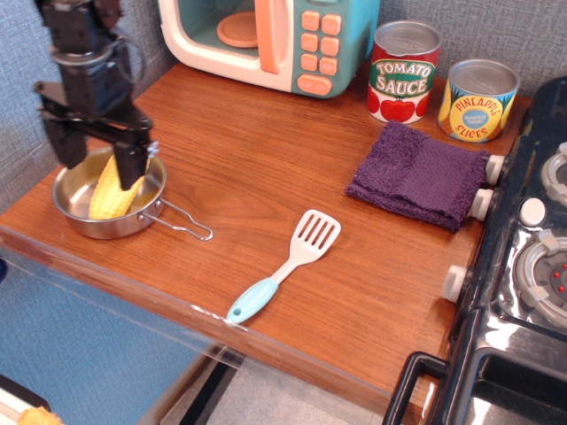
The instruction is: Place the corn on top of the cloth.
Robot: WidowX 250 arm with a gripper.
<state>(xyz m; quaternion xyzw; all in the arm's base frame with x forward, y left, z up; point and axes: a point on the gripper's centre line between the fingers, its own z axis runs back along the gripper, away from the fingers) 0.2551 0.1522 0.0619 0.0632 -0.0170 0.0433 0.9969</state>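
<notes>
Pincer poised over the corn in the pan, cloth waiting far to the right.

The pincer [99, 161] hangs above the steel pan [71, 213] at the left near edge of the worktop [266, 168], its two black fingers [133, 166] spread apart and holding nothing. The corn [110, 189] lies in the pan directly under and between those fingers, its long axis running from near-left to far-right; the fingers appear to straddle its far end across that axis, which looks favourable for a grip once the pincer drops. Whether either finger touches the cob cannot be told. The cloth [418, 175] lies well apart on the right side, beside the stove [532, 266] and in front of two cans [440, 84], with a spatula [285, 266] between.
</notes>
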